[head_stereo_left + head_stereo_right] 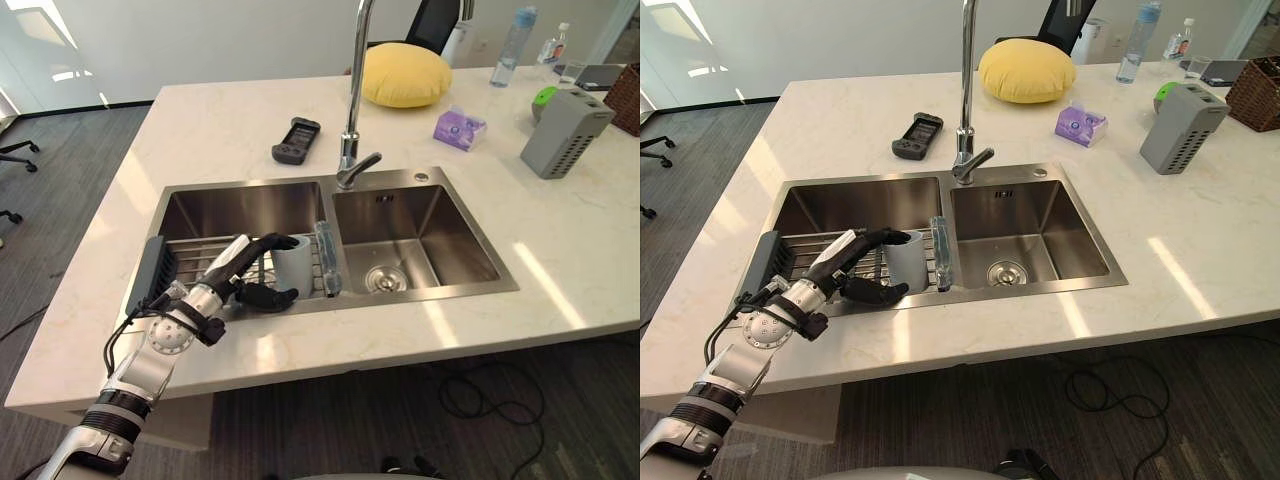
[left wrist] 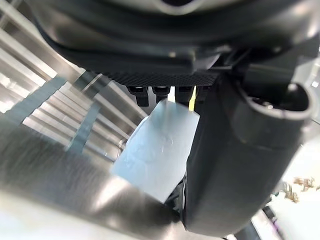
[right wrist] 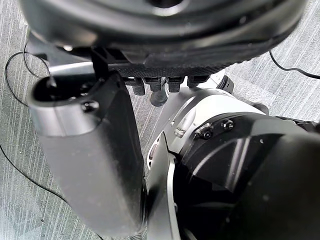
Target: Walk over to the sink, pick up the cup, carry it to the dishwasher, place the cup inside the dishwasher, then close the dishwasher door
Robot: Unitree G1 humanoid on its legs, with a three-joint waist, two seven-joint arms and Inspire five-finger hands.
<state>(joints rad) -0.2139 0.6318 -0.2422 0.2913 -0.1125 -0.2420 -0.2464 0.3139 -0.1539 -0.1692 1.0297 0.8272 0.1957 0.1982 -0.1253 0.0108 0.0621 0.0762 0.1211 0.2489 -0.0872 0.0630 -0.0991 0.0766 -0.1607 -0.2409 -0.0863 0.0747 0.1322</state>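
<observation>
Left hand (image 1: 228, 280): reaches in from 7 o'clock over the sink's near rim. Its fingers (image 1: 262, 243) curve over the cup's far-left side and rim, and the thumb (image 1: 272, 295) lies against its near side, so the cup is pinched between them.
Cup (image 1: 295, 262): pale blue-grey and upright on the rack, at 4 o'clock in the left basin. The left wrist view shows it wedged against the thumb.
Rack (image 1: 195, 255): a wire rack spanning the near half of the left basin, with a dark end piece at 9 o'clock.
Bar (image 1: 328, 258): clear and bluish, lying along the divider just beside the cup at its 3 o'clock (what it is I cannot tell).
Sink (image 1: 430, 290): a steel double basin set in the pale countertop (image 1: 200, 130).
Drain (image 1: 383, 279): in the right basin, towards its near left.
Faucet (image 1: 350, 150): at the sink's 12 o'clock, rising tall from the far rim.
Controller (image 1: 297, 139): black, on the countertop at 11 o'clock.
Packet (image 1: 459, 126): purple, at 1 o'clock.
Grey box (image 1: 566, 131): at 2 o'clock.
Cushion (image 1: 405, 75): yellow, beyond the faucet at 12 o'clock.
Bottle (image 1: 514, 46): clear, far off at 1 o'clock.
Right hand (image 3: 95, 150): shown in its own wrist view over grey carpet; spread or closed cannot be told.
</observation>
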